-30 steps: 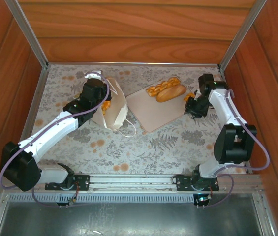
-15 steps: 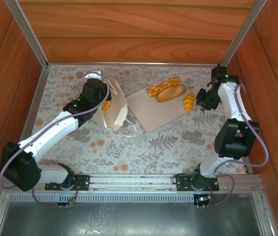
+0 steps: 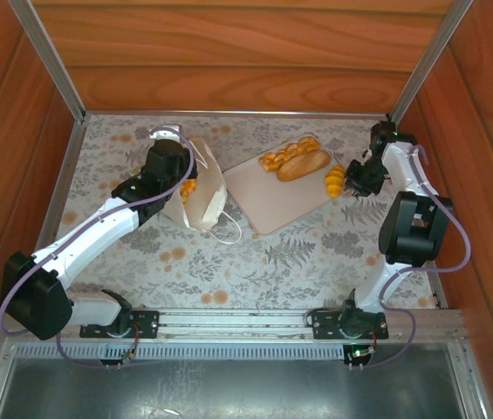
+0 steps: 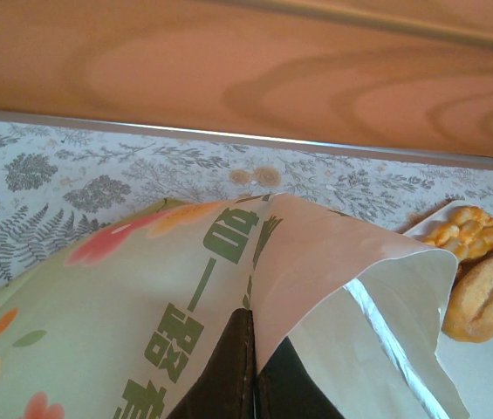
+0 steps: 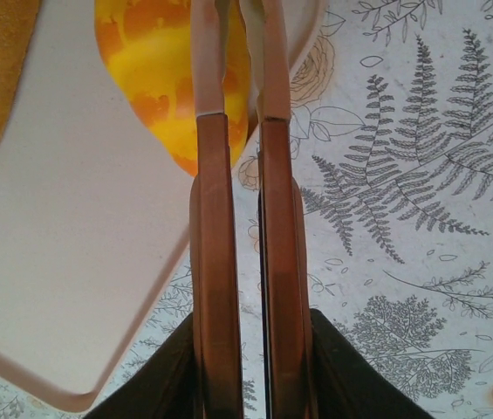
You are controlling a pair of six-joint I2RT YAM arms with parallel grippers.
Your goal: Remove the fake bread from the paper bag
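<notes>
On the left side of the table [image 3: 281,253], the paper bag [image 3: 207,199] lies with its mouth turned towards the beige tray [image 3: 263,209]. Its upper edge is pinched by the left hand [image 4: 251,336], whose fingers are clenched on the paper so that the mouth is held up. An orange patch [image 3: 188,188] is seen at the bag beside that hand. It may be bread inside, though it cannot be told apart from the bag's flowered print.

Three pieces of the fake bread [image 3: 294,160] are out on the tray. A long bun [image 3: 305,165] and a braided loaf [image 3: 279,157] lie touching at the far corner, and a croissant [image 3: 336,181] rests at the right corner. Just beside the croissant is the right hand [image 3: 355,179], its fingers drawn almost together on a pair of tongs.

The step in hand is judged to be the grasping of the croissant, with the tongs not yet closed on it. The task is judged partly done.

For the next move, the right hand would need to lower the tongs onto the croissant and close them on it. Meanwhile the paper should be kept pinched so that the bag is not dragged or collapsed.
</notes>
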